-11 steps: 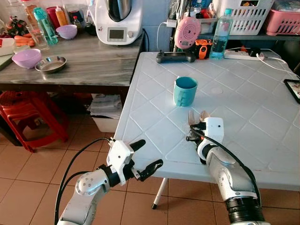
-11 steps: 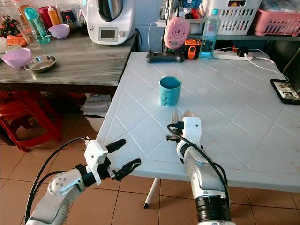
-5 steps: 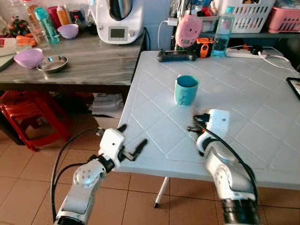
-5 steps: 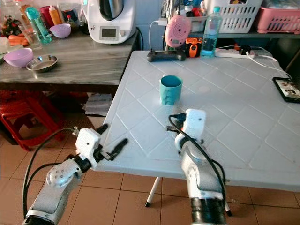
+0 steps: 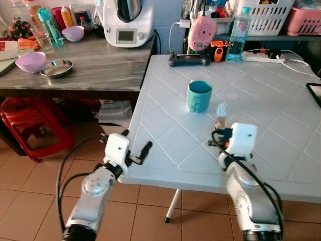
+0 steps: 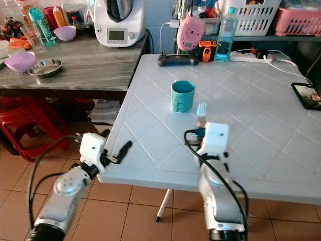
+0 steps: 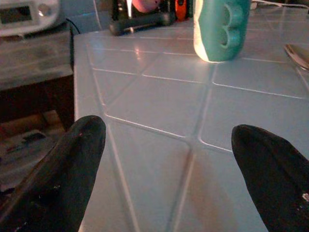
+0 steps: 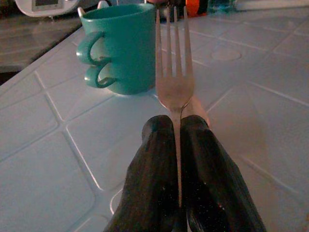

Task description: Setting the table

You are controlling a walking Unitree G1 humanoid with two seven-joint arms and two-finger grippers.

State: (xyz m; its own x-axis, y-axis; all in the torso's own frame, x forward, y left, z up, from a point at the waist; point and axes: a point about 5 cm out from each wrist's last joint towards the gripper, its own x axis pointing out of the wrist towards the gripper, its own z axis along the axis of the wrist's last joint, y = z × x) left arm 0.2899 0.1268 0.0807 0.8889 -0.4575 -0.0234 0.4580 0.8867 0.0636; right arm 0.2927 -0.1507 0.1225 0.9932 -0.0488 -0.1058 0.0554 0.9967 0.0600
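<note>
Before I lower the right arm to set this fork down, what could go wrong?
The right gripper pinches the fork only by its thin handle, tines toward the teal mug. The grip looks narrow, so the fork may twist or slip on touching the white table. The mug stands close ahead; a forward drift could knock it. The left gripper hangs open at the table's near edge and might catch it if the robot moves forward.

arms [image 5: 95,186]: silver | wrists: white housings | cables: black | gripper fingers [image 7: 58,169]: black
</note>
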